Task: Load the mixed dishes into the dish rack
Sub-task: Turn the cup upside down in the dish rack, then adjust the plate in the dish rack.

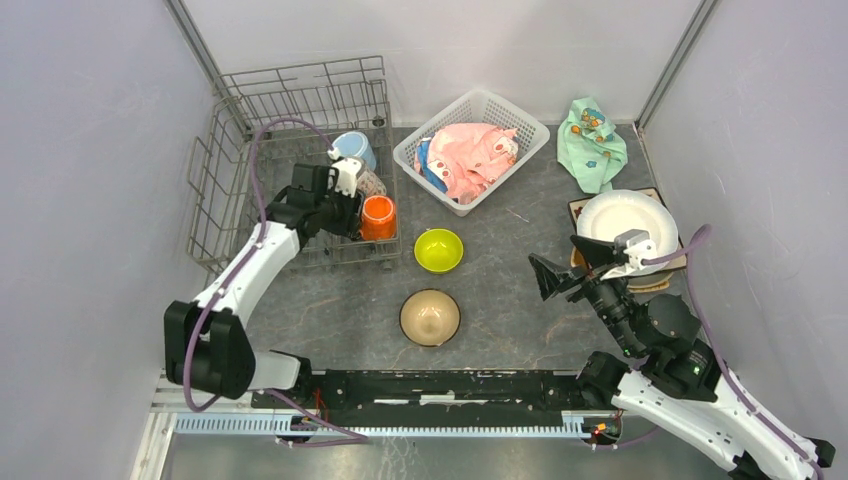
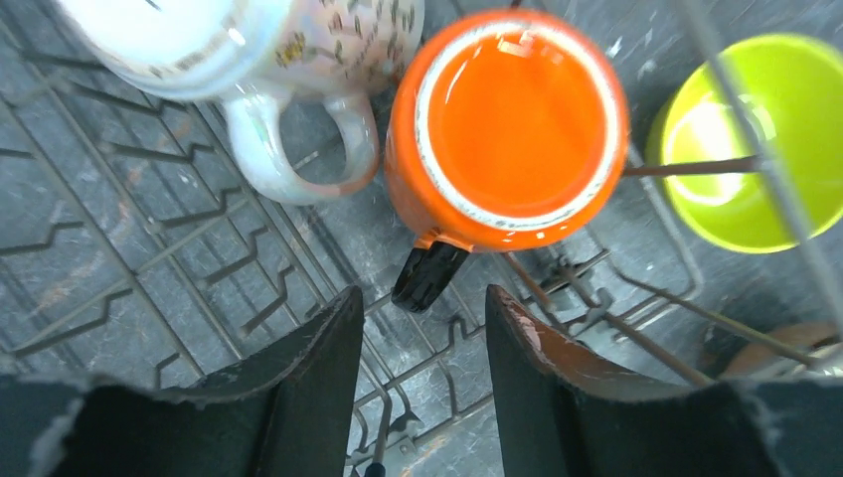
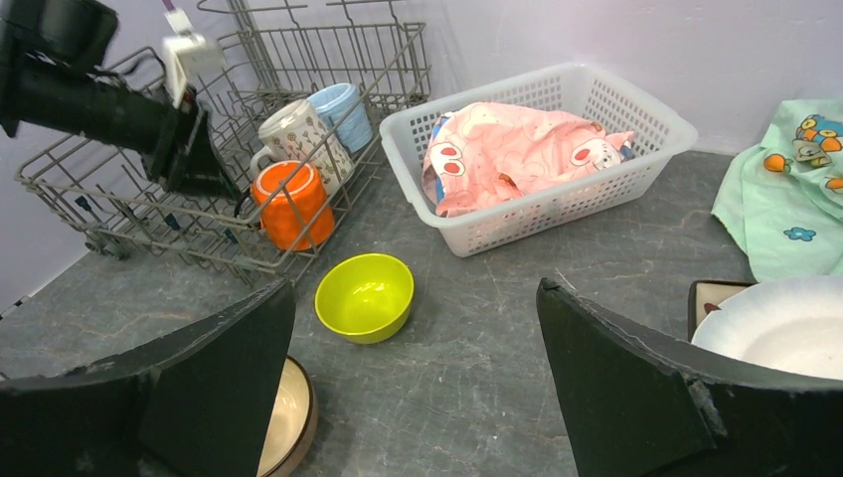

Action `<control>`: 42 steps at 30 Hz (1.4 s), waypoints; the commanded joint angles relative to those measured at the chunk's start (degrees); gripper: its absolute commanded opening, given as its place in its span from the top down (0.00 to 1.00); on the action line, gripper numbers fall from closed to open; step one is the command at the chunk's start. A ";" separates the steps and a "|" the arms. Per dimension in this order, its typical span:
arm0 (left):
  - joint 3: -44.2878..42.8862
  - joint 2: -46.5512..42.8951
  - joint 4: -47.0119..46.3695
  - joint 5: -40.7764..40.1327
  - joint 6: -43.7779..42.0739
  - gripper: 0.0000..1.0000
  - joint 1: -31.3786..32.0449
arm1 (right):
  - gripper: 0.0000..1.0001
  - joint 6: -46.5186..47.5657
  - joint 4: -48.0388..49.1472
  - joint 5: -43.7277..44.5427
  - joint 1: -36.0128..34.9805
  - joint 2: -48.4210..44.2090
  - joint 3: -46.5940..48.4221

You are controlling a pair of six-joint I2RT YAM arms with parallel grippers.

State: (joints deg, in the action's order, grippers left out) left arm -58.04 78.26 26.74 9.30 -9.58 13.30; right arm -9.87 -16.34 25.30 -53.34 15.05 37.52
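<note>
Left wrist view: white patterned mug (image 2: 249,60) is cut off at the top edge, upturned base blurred. Lime-green bowl (image 2: 765,139) runs off the right edge, soft, behind wires of the dish rack (image 2: 686,167). Tan bowl (image 2: 775,348) is just a sliver, lower right.

Top view: my left end effector (image 1: 348,212) covers part of the patterned mug. White plate (image 1: 625,220) hides the stack under it. Dark square plate (image 1: 576,210) shows corners only, and I can't count the plates between.

Right wrist view: a finger (image 3: 199,388) of my right end effector (image 3: 415,298) blocks half the tan bowl, lower left. White plate is clipped at the right edge.
</note>
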 commanded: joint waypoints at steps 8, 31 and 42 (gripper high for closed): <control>-4.62 -6.35 -4.52 5.98 10.24 0.41 0.32 | 0.02 -3.24 2.81 0.37 -0.01 3.50 -0.80; -5.72 0.39 -11.95 2.23 14.94 0.45 0.32 | 0.02 -4.77 1.97 0.10 -0.05 10.20 0.23; -13.26 8.13 -14.21 -14.64 11.22 0.45 0.32 | 0.02 -3.49 3.07 -0.23 0.03 10.54 0.72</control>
State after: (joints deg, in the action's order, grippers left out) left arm -67.46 82.19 14.63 0.03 3.20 13.63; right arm -14.37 -16.67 25.50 -53.34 25.56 36.73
